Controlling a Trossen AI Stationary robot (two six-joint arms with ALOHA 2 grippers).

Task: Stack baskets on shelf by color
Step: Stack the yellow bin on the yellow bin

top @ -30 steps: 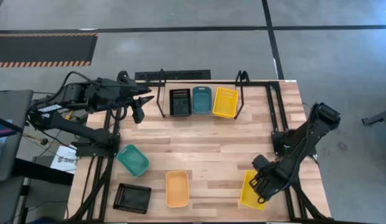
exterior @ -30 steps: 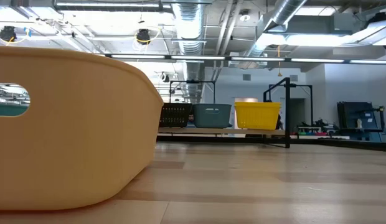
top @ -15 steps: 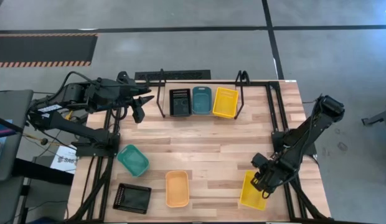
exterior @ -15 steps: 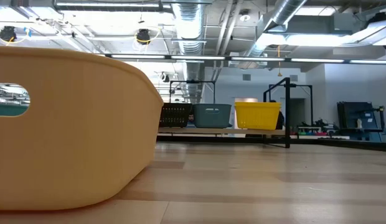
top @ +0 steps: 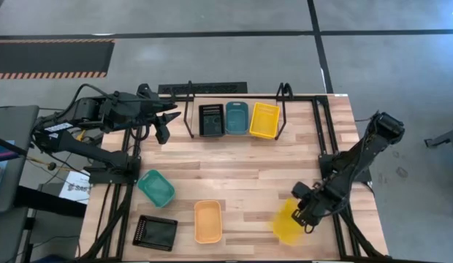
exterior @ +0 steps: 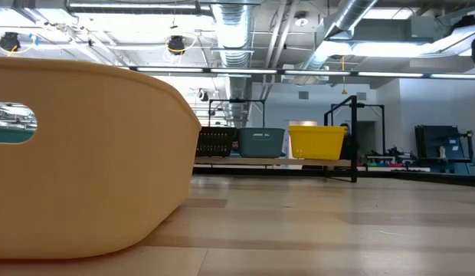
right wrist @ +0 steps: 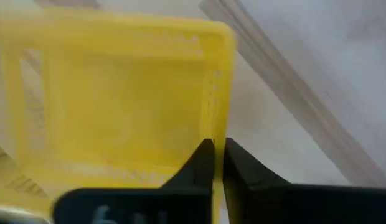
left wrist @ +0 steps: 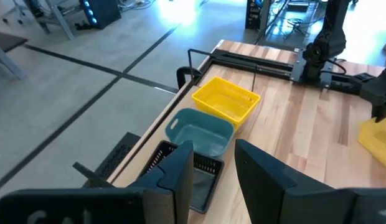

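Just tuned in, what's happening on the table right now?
The right gripper is shut on the rim of a yellow plastic mesh basket at the table's near right corner. The left gripper waits, open, beside the black wire shelf, which holds a black basket, a blue-grey basket and another yellow basket.

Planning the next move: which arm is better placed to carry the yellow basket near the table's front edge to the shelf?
The right. Its gripper is already shut on that yellow basket's rim, while the left gripper waits open beside the shelf.
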